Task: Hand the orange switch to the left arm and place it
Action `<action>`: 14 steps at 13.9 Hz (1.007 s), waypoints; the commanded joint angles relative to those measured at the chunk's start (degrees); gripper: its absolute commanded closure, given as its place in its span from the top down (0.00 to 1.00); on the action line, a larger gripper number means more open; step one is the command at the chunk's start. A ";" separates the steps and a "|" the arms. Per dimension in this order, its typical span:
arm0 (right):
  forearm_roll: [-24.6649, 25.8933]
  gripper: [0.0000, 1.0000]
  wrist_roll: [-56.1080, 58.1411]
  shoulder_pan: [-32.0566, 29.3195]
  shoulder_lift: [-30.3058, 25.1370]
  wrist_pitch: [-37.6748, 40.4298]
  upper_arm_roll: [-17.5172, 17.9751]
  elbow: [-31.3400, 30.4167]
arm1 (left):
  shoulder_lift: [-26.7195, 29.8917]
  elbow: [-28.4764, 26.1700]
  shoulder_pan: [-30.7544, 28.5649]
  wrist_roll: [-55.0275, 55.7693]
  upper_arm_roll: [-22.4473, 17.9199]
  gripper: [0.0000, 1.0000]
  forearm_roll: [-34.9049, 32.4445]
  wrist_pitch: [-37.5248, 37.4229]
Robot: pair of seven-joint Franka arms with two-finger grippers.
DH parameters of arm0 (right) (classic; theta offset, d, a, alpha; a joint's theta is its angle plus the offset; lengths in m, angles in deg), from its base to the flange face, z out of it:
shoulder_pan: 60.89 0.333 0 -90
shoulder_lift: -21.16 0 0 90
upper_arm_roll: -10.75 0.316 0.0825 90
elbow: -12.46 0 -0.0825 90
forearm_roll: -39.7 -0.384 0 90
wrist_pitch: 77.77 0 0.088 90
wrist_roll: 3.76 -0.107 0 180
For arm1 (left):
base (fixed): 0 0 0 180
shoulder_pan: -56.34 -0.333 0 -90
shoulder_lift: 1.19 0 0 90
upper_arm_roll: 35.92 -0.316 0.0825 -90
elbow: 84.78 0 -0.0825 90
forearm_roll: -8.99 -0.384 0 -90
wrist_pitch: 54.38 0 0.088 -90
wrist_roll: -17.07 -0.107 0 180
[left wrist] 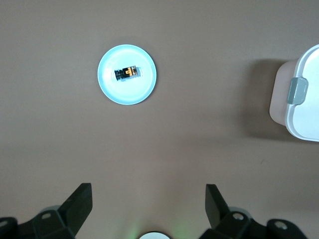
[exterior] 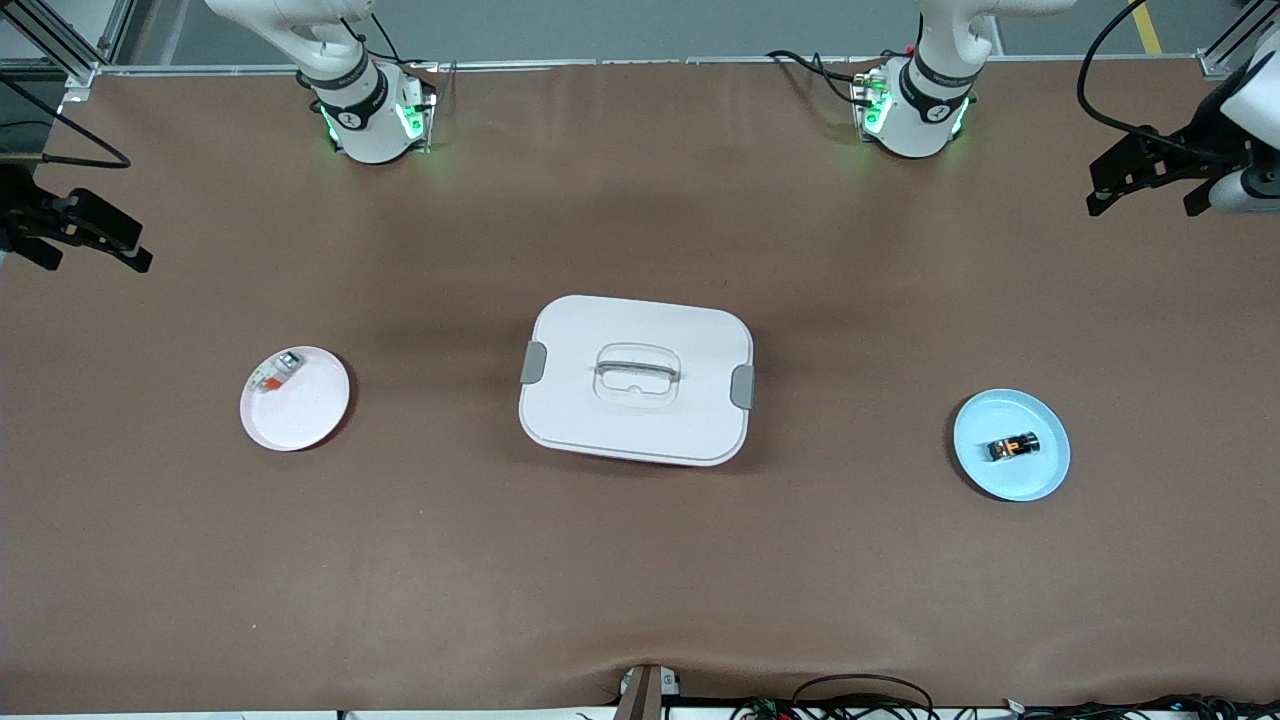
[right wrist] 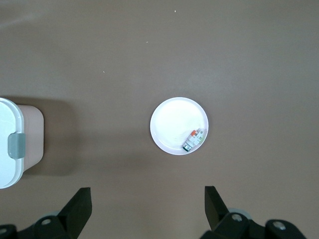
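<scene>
The orange switch (exterior: 1012,446) lies on a pale blue plate (exterior: 1040,475) at the lower right of the front view, toward the left arm's end of the table. In the left wrist view the same switch (left wrist: 128,73) sits near the middle of its plate (left wrist: 112,87), in the upper left part of the frame.

The white lidded box (exterior: 636,378) stands at the centre of the front view, between the two plates, with grey latches on its short sides and a recessed handle on top. A corner of it shows at the edge of each wrist view.

A white plate (exterior: 305,415) lies at the left of the front view, toward the right arm's end of the table. It carries a small white-grey piece with a red-orange bit (exterior: 276,372) close to its rim.

The left gripper (exterior: 1145,185) hangs at the upper right edge of the front view, over bare table, fingers spread wide with nothing between them. The right gripper (exterior: 80,240) hangs at the upper left edge, likewise wide apart and holding nothing. The left arm is moving and the right arm waits, both well apart from the box and plates.
</scene>
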 commanded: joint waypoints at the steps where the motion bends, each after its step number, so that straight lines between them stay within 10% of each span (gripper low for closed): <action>1: 0.85 1.00 0.07 -0.54 0.37 0.80 0.61 1.25 | -1.86 1.69 -0.84 1.02 1.93 1.00 -0.26 0.10; 14: 0.85 1.00 0.07 -0.81 0.37 0.89 0.53 1.25 | -1.34 1.78 -4.54 -0.03 4.30 1.00 -0.70 0.10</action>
